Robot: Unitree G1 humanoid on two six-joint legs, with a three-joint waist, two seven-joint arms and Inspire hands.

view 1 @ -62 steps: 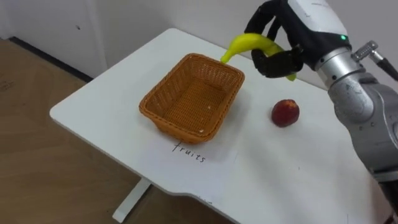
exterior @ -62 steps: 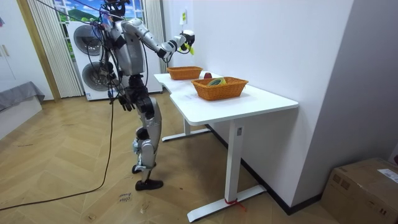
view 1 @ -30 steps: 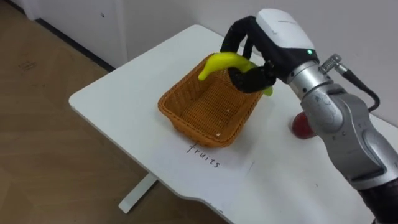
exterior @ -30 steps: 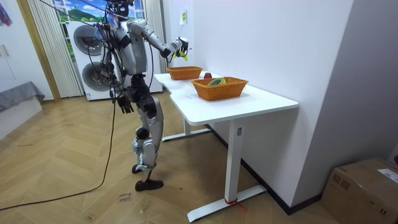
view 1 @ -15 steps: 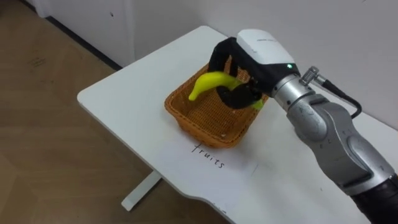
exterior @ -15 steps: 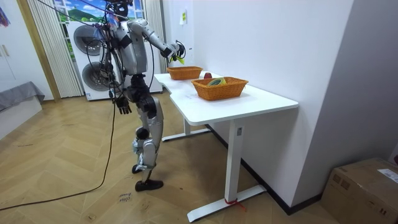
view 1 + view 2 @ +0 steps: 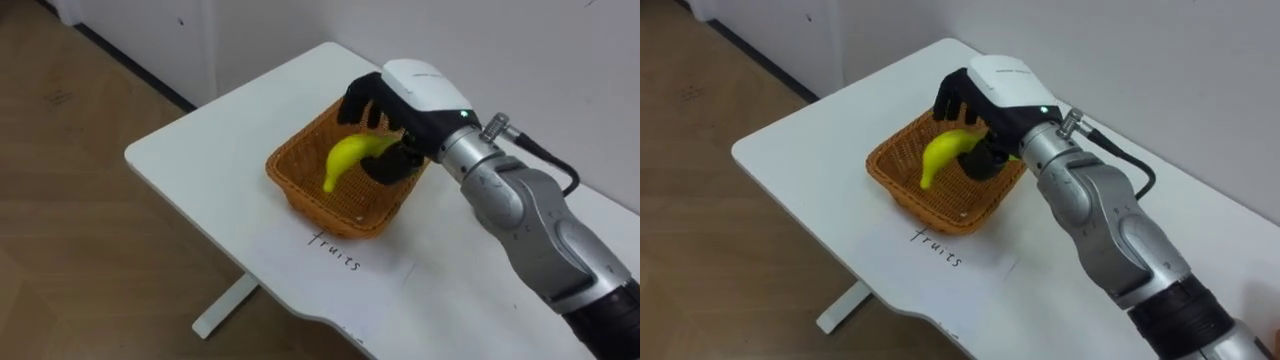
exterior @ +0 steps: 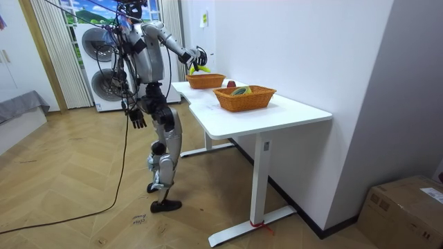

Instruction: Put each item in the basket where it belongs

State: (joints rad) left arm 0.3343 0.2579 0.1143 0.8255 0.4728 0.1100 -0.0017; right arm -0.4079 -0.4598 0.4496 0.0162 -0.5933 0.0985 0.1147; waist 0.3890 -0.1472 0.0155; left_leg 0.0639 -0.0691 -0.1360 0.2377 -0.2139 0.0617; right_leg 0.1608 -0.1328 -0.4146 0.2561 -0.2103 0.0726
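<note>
A yellow banana [image 7: 347,160] tilts nose-down inside the wicker fruit basket [image 7: 298,192] near the table's left end. Its upper end still lies against the thumb of my right hand [image 7: 415,90], which hovers over the basket's far right side. The hand's fingers are lifted and spread above the banana, with a gap between them and it. In the room view, my right hand [image 8: 199,57] reaches over that same basket [image 8: 205,81]. My left hand [image 8: 136,119] hangs relaxed at my side.
A paper label [image 7: 335,252] lies on the white table [image 7: 200,140] in front of the basket. In the room view, a second wicker basket [image 8: 244,97] with things in it stands further along, a red apple [image 8: 230,84] between the two. The table edge is near.
My right hand carried the banana from over the table to the basket and lowered it. Its fingers have now lifted off, and the banana has tipped down into the basket.
</note>
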